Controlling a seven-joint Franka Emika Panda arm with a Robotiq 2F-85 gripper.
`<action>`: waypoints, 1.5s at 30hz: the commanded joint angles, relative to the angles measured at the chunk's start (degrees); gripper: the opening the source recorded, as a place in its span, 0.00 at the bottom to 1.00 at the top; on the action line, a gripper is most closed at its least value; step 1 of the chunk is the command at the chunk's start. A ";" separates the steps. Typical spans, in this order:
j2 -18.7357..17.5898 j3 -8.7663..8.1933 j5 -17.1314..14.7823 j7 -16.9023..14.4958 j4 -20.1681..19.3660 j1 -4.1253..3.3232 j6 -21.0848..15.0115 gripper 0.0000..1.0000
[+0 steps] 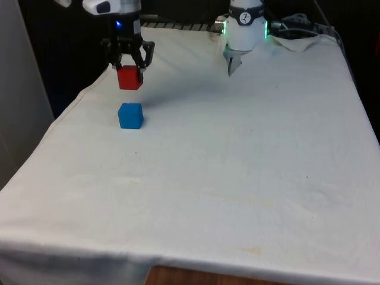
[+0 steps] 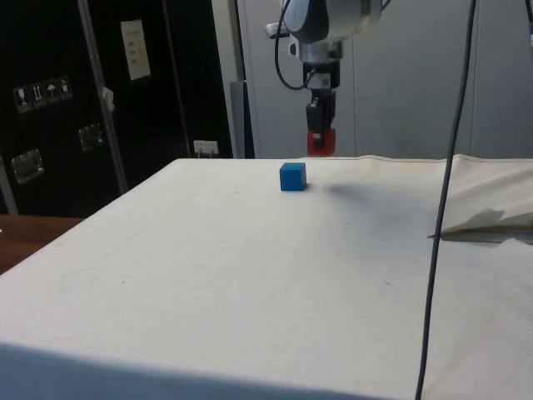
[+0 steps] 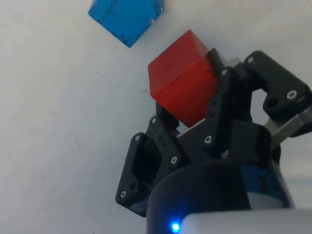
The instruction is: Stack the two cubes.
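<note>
My gripper (image 1: 129,66) is shut on a red cube (image 1: 130,78), held in the air above the cloth near the front view's left edge of the table. The side view has the red cube (image 2: 320,142) hanging under the gripper (image 2: 321,125), clear of the table. A blue cube (image 1: 130,115) sits on the cloth just nearer the front camera than the red one. In the side view the blue cube (image 2: 292,176) rests lower and slightly left of the held cube. From the wrist, the red cube (image 3: 183,78) sits between the fingers (image 3: 225,92), with the blue cube (image 3: 126,17) beyond it.
The white cloth (image 1: 237,166) covers the whole table; its left edge (image 1: 71,107) runs close beside the cubes. A rumpled fold of cloth (image 1: 300,38) and cables lie at the far right. A black cable (image 2: 445,167) hangs down in the side view.
</note>
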State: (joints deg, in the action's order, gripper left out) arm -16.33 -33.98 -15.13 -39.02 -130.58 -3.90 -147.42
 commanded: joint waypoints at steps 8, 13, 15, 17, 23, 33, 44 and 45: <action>-0.97 0.06 0.80 0.92 3.27 -0.52 3.21 0.01; -2.06 0.46 0.52 0.92 5.96 -0.52 5.39 0.01; -1.78 0.57 0.06 0.40 5.84 -0.34 5.04 0.01; -2.81 0.57 0.40 0.92 7.56 -0.57 6.65 0.01; -3.90 0.63 0.46 1.26 10.03 -0.86 8.77 0.01; -4.93 1.72 -0.23 0.97 11.00 -0.80 8.71 0.01; -7.10 1.89 -0.80 0.29 12.49 -0.80 8.71 0.01; -7.51 2.35 -1.72 -0.63 12.89 -0.34 8.88 0.01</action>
State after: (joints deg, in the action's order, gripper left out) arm -23.72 -32.09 -16.16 -38.96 -117.91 -4.70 -138.71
